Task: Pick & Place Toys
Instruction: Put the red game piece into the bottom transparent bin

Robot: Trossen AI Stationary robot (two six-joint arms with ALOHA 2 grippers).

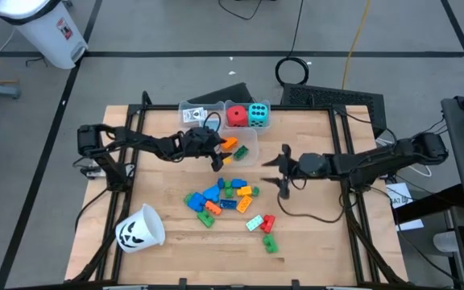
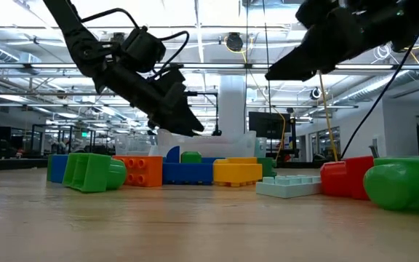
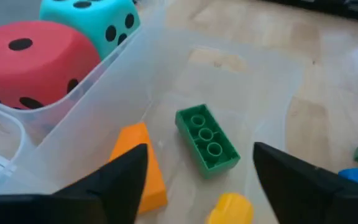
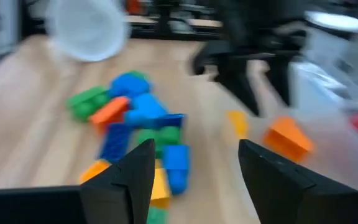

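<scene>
A pile of small plastic blocks (image 1: 222,197) lies on the wooden table, with several more (image 1: 262,229) toward the near right. In a clear bin (image 3: 166,74), a green block (image 3: 207,138) lies flat beside an orange block (image 3: 143,168) and a yellow one (image 3: 231,208). A red die (image 1: 237,115) and a cyan die (image 1: 258,115) sit in the bin behind it. My left gripper (image 1: 218,159) hangs open over the bin's near left edge with nothing between its fingers. My right gripper (image 1: 281,172) is open above the table, right of the bin, and holds nothing.
A white cup with a black pumpkin face (image 1: 139,229) lies on its side at the near left. A small clear bin with white cards (image 1: 196,113) stands at the far side, left of the dice. A dark cable (image 1: 312,216) trails over the table's right part.
</scene>
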